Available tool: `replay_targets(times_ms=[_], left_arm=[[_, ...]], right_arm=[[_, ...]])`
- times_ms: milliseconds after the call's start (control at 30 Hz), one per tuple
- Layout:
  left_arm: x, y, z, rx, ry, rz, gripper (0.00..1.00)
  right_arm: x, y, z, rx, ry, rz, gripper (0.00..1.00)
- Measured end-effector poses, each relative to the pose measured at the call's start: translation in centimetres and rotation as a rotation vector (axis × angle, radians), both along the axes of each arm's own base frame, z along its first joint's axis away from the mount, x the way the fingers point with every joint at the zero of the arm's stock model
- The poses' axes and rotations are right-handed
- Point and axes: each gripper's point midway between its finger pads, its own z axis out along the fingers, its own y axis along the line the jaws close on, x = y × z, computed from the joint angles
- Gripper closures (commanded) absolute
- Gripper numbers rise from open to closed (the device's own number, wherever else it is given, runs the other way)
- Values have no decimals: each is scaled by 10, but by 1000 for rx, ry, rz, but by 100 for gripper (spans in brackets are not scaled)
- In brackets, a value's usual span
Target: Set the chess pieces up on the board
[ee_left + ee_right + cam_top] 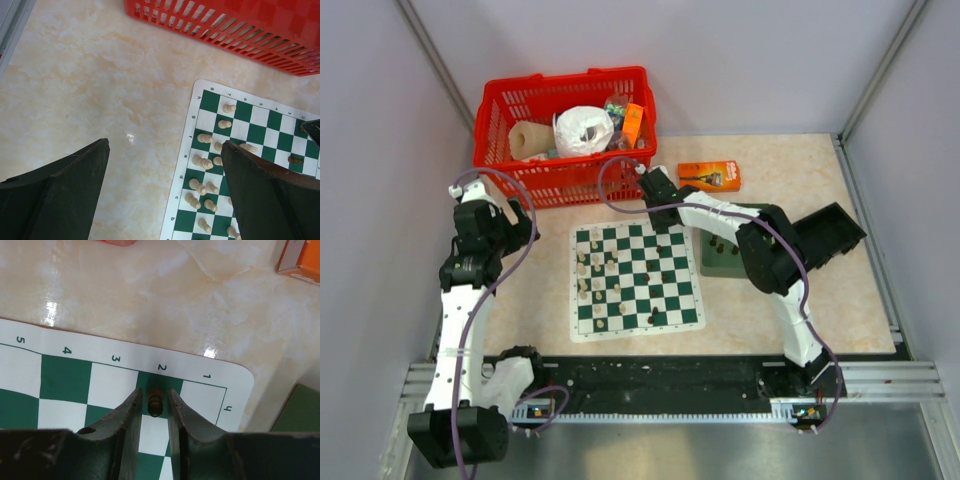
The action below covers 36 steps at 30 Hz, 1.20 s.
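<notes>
The green and white board lies mid-table. Several cream chess pieces stand in its left columns, and they show in the left wrist view. A few dark pieces stand on its right half. My right gripper is at the board's far right corner. In the right wrist view its jaws flank a dark pawn standing on a green edge square by the "2" mark, with a thin gap on each side. My left gripper is wide open and empty over bare table left of the board.
A red basket of clutter stands behind the board. An orange box lies at the back right. A dark green tray with dark pieces sits right of the board, under my right arm. A black bin lies further right.
</notes>
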Motion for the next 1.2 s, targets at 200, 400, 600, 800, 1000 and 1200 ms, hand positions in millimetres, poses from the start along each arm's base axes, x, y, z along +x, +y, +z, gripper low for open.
replay_targets(times_ms=[200, 400, 600, 800, 1000, 1200], left_arm=[[0, 0, 0, 0, 0, 0, 1], [0, 0, 0, 0, 0, 0, 1], [0, 0, 0, 0, 0, 0, 1], [0, 0, 0, 0, 0, 1, 1], [0, 0, 0, 0, 0, 1, 1], [0, 0, 0, 0, 0, 0, 1]], right_arm=[[0, 1, 0, 3, 3, 3, 66], [-6, -1, 5, 8, 22, 15, 56], [-12, -6, 47, 66, -20, 21, 54], [-32, -5, 84, 166, -50, 31, 54], [-61, 2, 51, 158, 43, 49, 54], [-70, 5, 33, 157, 95, 44, 57]])
